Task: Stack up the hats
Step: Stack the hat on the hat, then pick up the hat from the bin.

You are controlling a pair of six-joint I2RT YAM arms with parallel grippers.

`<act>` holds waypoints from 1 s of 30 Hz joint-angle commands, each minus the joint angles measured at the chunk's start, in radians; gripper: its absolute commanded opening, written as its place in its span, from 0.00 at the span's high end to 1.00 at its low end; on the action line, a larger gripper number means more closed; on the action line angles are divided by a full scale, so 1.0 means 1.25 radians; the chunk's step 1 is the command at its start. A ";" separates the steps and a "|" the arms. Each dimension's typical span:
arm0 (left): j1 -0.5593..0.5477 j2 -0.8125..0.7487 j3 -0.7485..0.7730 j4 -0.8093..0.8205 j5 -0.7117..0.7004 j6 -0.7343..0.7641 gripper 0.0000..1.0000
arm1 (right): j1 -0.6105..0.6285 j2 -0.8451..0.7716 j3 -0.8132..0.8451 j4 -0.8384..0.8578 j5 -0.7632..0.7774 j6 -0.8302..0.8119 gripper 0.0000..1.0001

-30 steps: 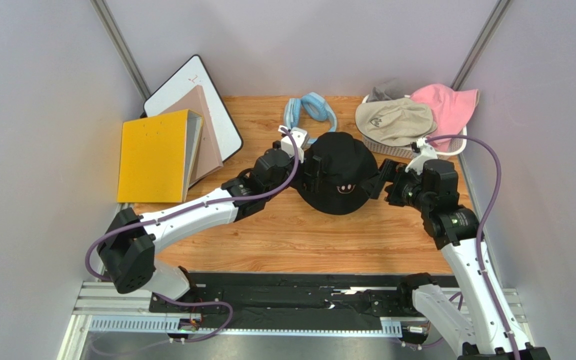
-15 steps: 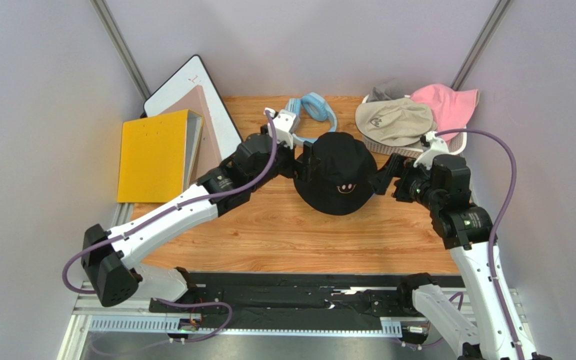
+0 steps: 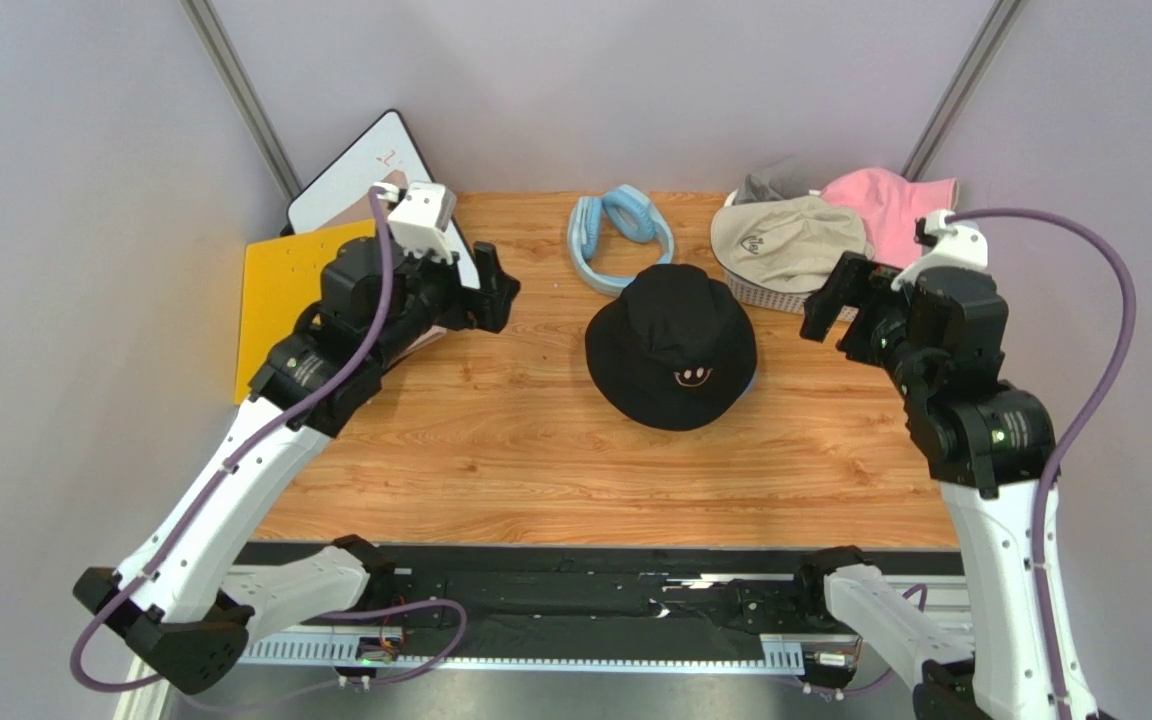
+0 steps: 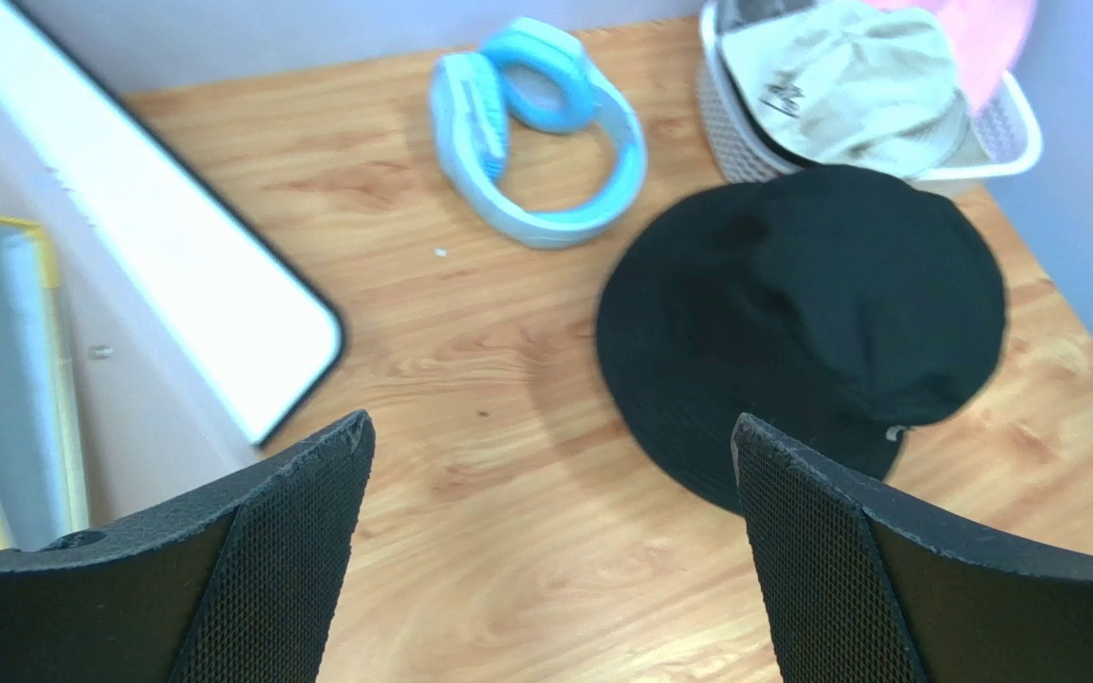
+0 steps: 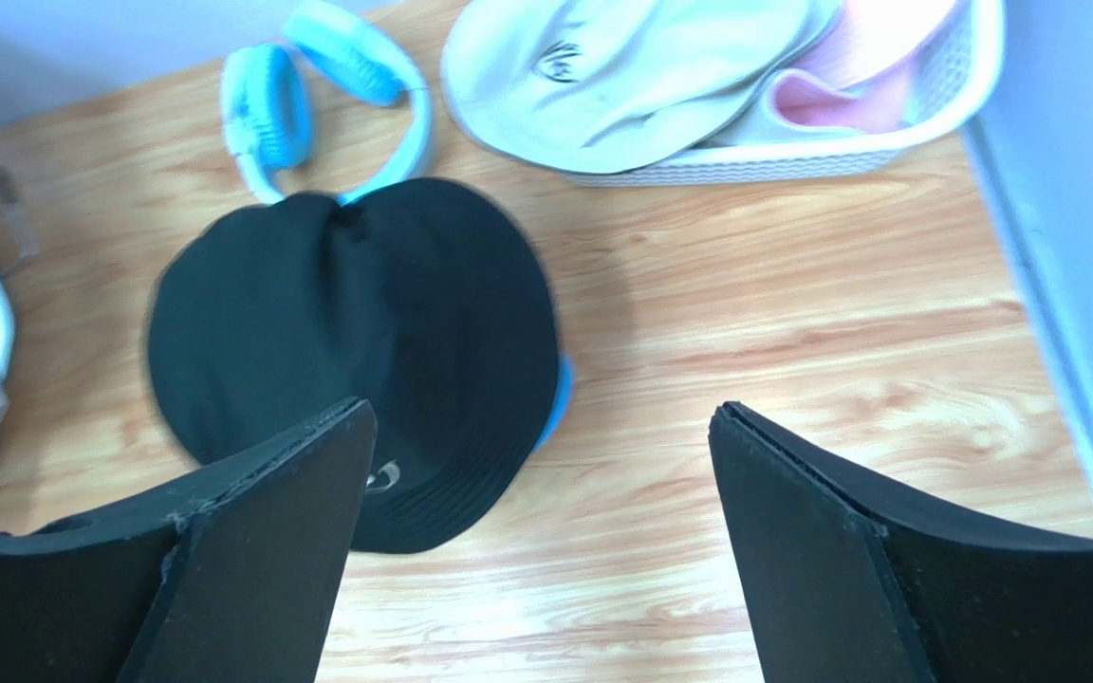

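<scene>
At upper right, the beige hat [image 3: 790,240] sits just up-left of the empty, wide-open right gripper [image 3: 847,305], so probably that arm's grab.

Left end effector [image 3: 495,288] aloft, jaws wide, right end effector [image 3: 827,308] likewise

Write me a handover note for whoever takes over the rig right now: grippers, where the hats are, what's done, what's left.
Grippers: left gripper open and empty, left of the black hat; right gripper open and empty, to its right.
Hats: black hat mid-table, crown up. A blue edge shows under its brim, likely a blue hat beneath. The beige hat, pink hat and some grey fabric sit in the white basket, far right.
Done: at most black over blue.
Left: move the basket hats onto the stack.
</scene>
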 commanded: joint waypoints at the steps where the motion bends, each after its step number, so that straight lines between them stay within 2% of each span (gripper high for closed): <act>1: 0.024 -0.038 -0.019 -0.038 -0.001 0.064 0.01 | -0.026 0.126 0.078 -0.034 0.073 -0.022 0.05; 5: 0.041 -0.046 -0.083 -0.003 0.064 0.071 0.01 | -0.096 0.228 0.104 0.036 -0.038 0.005 0.07; 12: 0.042 -0.063 -0.093 -0.024 0.041 0.112 0.01 | -0.164 0.395 0.086 0.182 -0.063 0.108 0.08; 15: 0.042 -0.076 -0.098 -0.026 0.005 0.118 0.01 | -0.192 0.456 0.058 0.220 -0.055 0.173 0.09; 20: 0.042 -0.078 -0.099 -0.026 0.012 0.118 0.01 | -0.203 0.518 0.011 0.316 -0.052 0.276 0.12; 30: 0.042 -0.073 -0.099 -0.031 0.017 0.112 0.01 | -0.202 0.594 -0.046 0.443 -0.009 0.398 0.18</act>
